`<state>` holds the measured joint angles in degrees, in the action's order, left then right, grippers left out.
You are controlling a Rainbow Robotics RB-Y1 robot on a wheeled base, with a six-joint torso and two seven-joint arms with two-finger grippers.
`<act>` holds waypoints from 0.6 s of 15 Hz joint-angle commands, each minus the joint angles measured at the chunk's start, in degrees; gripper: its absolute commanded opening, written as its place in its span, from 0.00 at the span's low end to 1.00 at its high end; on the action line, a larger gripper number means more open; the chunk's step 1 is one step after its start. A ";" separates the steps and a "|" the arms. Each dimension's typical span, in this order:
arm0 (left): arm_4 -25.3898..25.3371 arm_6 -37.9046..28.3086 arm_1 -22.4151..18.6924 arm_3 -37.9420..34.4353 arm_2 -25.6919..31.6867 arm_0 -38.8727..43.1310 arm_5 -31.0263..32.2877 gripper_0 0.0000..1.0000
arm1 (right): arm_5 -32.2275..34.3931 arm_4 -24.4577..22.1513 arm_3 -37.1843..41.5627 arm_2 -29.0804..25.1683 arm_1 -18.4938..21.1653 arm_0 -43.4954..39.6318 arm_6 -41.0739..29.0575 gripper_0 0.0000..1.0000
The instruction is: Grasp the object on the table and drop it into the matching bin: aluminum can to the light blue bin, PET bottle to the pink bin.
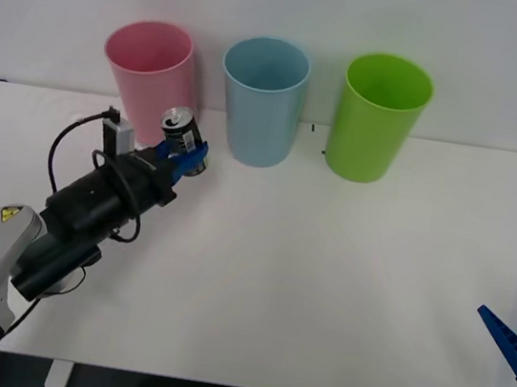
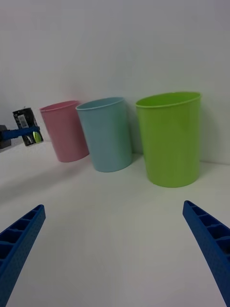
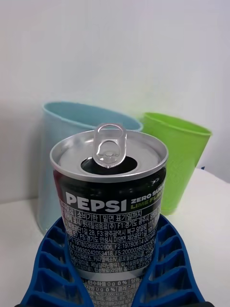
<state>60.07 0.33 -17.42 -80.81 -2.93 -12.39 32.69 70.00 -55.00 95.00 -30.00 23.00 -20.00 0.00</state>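
Gripping the aluminum can [image 3: 109, 201] at mid-body, our left gripper [image 1: 183, 157] has both ribbed fingers [image 3: 52, 259] clenched around its wall, holding it clear of the table [image 1: 326, 261], between the pink bin [image 1: 150, 72] at its 11 o'clock and the light blue bin [image 1: 264, 98] at its 2 o'clock. We judge the can light, smooth and thin-walled; its tab is lifted and the mouth open, so moderate squeeze below the rim is advised. Our right gripper [image 2: 115, 240] waits spread wide at the table's 4 o'clock corner.

Pink bin [image 2: 64, 131], light blue bin [image 2: 106, 134], green bin [image 2: 170, 139] stand in a row.
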 commanded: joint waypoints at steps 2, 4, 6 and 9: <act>-1.10 -2.09 -0.34 -3.91 -0.06 0.00 -1.23 0.00 | 0.00 0.00 0.00 0.00 0.00 0.00 0.00 1.00; -1.10 -3.23 -0.34 -5.85 0.03 -0.26 -2.55 0.00 | 0.00 0.00 0.00 0.00 0.00 0.00 0.00 1.00; -1.18 -4.55 -0.25 -7.16 0.03 -1.67 -3.95 0.00 | 0.00 0.00 0.00 0.00 0.00 0.00 0.00 1.00; 1.72 -10.35 -0.34 -8.83 0.03 -4.74 -7.56 0.00 | 0.00 0.00 0.00 0.00 0.00 0.00 0.00 1.00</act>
<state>60.78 -8.28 -17.75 -89.16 -2.91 -16.40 25.86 70.00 -55.00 95.00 -30.00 23.00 -20.00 0.00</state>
